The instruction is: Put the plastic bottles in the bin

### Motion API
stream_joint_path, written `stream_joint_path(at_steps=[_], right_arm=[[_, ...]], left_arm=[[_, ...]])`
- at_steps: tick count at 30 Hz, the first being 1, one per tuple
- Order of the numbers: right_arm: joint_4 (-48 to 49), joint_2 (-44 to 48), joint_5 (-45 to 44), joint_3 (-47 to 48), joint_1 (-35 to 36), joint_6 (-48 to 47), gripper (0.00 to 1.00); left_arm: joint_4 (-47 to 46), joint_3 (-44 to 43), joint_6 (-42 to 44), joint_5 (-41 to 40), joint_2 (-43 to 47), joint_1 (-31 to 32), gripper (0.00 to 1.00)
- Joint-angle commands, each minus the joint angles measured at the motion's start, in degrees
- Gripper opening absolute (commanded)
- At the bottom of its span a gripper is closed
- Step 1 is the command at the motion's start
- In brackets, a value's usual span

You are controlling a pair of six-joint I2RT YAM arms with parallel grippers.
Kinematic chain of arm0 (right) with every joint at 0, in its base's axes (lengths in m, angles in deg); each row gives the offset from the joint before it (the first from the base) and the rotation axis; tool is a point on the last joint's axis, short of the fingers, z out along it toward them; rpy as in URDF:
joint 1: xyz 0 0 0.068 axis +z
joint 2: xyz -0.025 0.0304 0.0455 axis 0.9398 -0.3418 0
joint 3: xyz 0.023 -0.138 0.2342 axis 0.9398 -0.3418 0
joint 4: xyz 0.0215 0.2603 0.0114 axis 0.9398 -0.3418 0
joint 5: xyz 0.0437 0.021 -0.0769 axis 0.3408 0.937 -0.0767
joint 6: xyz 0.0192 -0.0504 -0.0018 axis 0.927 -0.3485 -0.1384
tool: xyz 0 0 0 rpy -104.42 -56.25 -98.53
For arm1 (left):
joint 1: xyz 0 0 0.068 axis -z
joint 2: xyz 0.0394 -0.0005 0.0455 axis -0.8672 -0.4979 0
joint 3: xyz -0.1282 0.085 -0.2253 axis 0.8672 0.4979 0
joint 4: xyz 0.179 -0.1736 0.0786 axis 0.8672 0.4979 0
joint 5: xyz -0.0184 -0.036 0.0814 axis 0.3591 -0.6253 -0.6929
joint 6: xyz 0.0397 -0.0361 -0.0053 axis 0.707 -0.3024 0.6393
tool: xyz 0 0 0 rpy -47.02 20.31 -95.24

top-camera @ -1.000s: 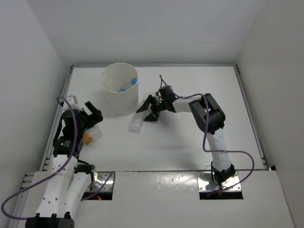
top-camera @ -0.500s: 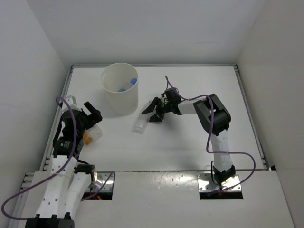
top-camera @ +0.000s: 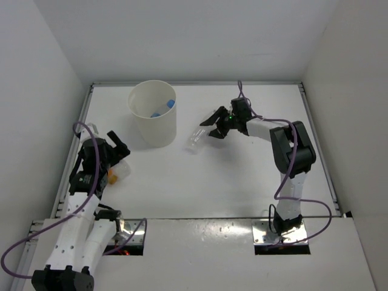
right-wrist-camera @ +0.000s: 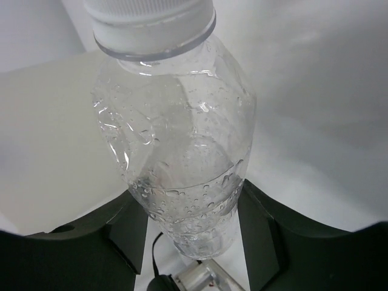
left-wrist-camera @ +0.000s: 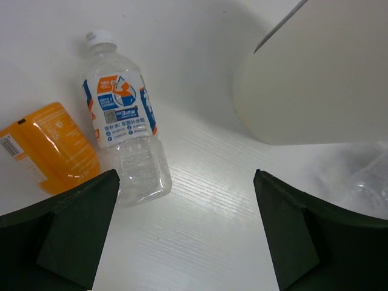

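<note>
The white bin (top-camera: 151, 121) stands at the back left, a blue-capped bottle (top-camera: 165, 108) inside it. My right gripper (top-camera: 210, 127) is shut on the plain clear bottle (top-camera: 195, 140) and holds it off the table to the right of the bin. In the right wrist view that bottle (right-wrist-camera: 182, 133) sits between the fingers (right-wrist-camera: 121, 236), white cap away from the wrist, with the bin (right-wrist-camera: 48, 145) behind. My left gripper (left-wrist-camera: 185, 177) hangs open at the left edge above an orange packet (left-wrist-camera: 51, 148) and a clear bottle with a white, blue and orange label (left-wrist-camera: 124, 130), both lying flat.
The bin wall (left-wrist-camera: 321, 79) fills the upper right of the left wrist view. White walls enclose the table on three sides, and a raised rail (top-camera: 73, 157) runs close along the left of the left arm.
My right gripper has closed on the clear bottle and carried it up, right and towards the back, away from its spot below the bin. The left arm has hardly moved.
</note>
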Motion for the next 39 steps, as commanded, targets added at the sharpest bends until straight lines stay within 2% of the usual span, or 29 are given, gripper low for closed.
stream_joint_path(at_steps=[1, 9, 19, 26, 32, 38, 39], right_arm=[[1.1, 5.2, -2.6, 2.4, -1.4, -1.1, 0.00], [-1.4, 7.6, -5.0, 19.2, -3.0, -5.8, 0.00], [-3.8, 5.9, -7.5, 38.9, 1.1, -9.5, 0.00], [-16.1, -2.2, -11.9, 60.3, 9.4, -24.5, 0.00], [-24.9, -5.1, -20.8, 62.3, 15.8, -35.8, 0.00], [-26.7, -8.3, -25.1, 62.3, 21.8, -40.1, 0.00], [-26.7, -9.0, -25.9, 63.0, 22.9, -40.1, 0.03]], left_arm=[[2.3, -0.6, -2.7, -2.2, -1.3, 0.5, 1.00], [4.8, -2.0, -5.2, -6.0, -4.1, 0.5, 1.00], [4.2, -2.0, -4.7, -5.5, -4.1, 0.5, 1.00], [3.7, -2.0, -4.7, -5.5, -4.6, 0.5, 1.00], [3.7, -2.0, -4.2, -5.5, -4.7, 0.5, 1.00], [3.7, -1.5, -4.2, -5.5, -4.7, 0.5, 1.00], [3.2, -1.5, -4.2, -5.5, -4.7, 0.5, 1.00]])
